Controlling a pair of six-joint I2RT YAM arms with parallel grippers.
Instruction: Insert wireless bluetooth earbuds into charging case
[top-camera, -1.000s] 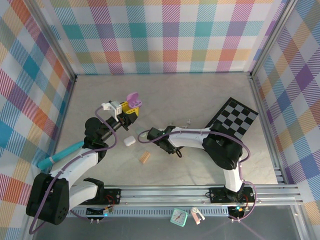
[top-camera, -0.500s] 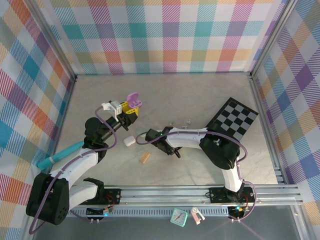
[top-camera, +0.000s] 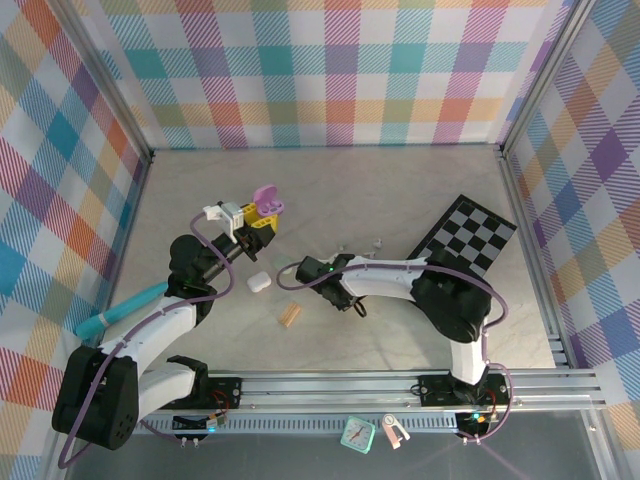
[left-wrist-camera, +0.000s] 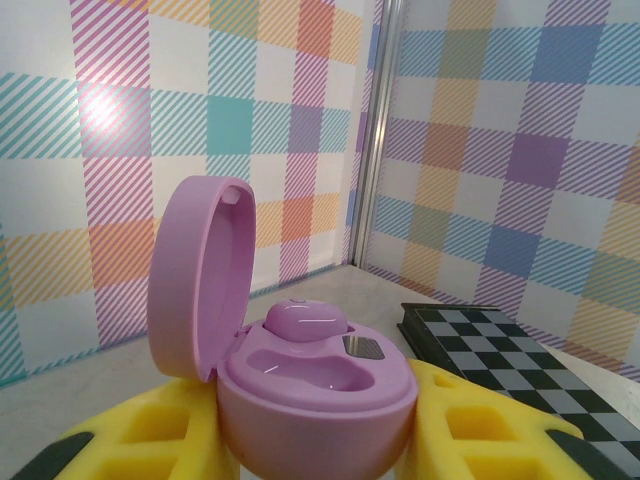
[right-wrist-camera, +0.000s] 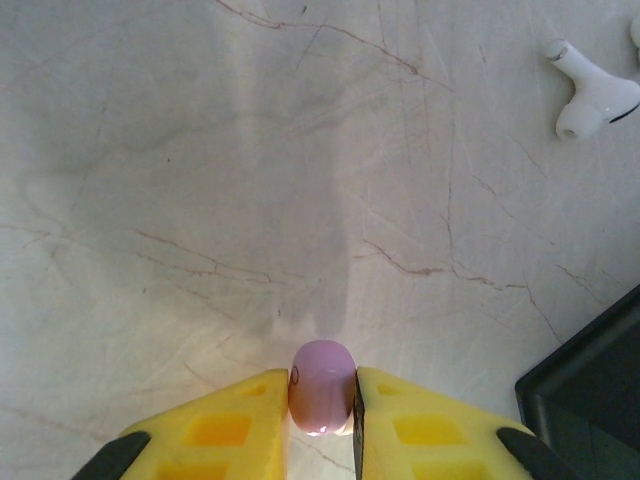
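Note:
My left gripper (left-wrist-camera: 315, 445) is shut on an open purple charging case (left-wrist-camera: 318, 400), held off the table at the left (top-camera: 265, 207). Its lid (left-wrist-camera: 198, 272) stands up on the left. One purple earbud (left-wrist-camera: 305, 322) sits in the far slot, and the near slot (left-wrist-camera: 312, 368) is bare. My right gripper (right-wrist-camera: 322, 395) is shut on a second purple earbud (right-wrist-camera: 322, 385), low over the marble table near the middle (top-camera: 300, 272). A white stemmed earbud (right-wrist-camera: 595, 95) lies on the table beyond it, to the right.
A white closed case (top-camera: 259, 282) and a tan ridged block (top-camera: 290, 315) lie between the arms. A black-and-white chessboard (top-camera: 470, 235) sits at the right, with small white earbuds (top-camera: 378, 243) near its left corner. A teal object (top-camera: 120, 310) lies by the left wall.
My right gripper's jaws have closed on the purple earbud, and its arm has shifted slightly. The left arm and the open case have stayed still.

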